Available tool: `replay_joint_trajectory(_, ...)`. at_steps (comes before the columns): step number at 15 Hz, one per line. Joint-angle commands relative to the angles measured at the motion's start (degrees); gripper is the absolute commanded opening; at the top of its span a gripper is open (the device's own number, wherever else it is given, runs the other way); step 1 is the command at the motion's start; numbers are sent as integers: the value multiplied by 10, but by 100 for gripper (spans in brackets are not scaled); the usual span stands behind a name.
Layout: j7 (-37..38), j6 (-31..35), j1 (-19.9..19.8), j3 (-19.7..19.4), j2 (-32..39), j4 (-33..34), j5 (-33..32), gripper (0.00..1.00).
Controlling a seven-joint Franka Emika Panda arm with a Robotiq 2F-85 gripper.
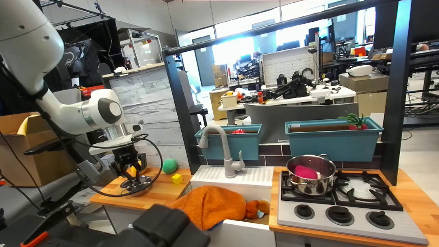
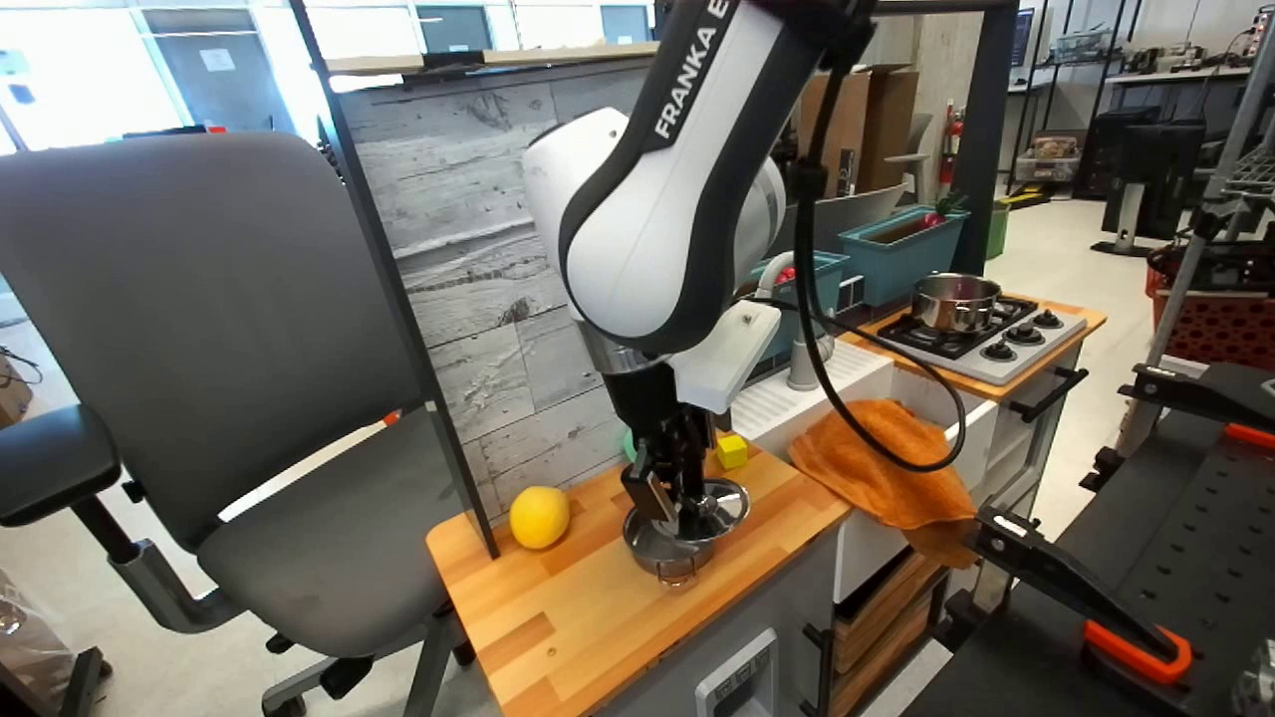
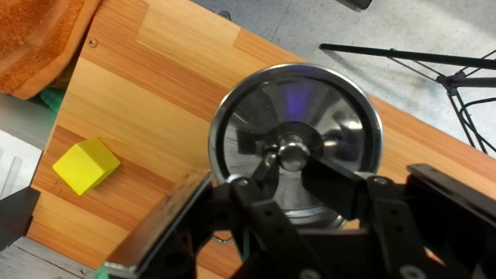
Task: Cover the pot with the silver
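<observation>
The pot is round shiny metal and stands uncovered on a stove burner, with a pink thing in it. It also shows in an exterior view at the right. The silver lid is round with a knob. My gripper is shut on the knob, one finger on each side. In an exterior view the lid is tilted, beside and over a small metal bowl-like pot with wire handles on the left wooden counter. The lid hides most of this small pot in the wrist view.
A yellow block and a green ball lie on the left counter, with a yellow ball. An orange towel drapes over the sink. The faucet rises between counter and stove. Teal bins stand behind.
</observation>
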Motion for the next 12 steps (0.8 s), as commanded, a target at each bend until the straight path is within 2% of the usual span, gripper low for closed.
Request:
replay_joint_trajectory(1,3,-44,8,-3,48,78,6,6)
replay_joint_trajectory(12,25,-78,29,-14,112,176,0,6)
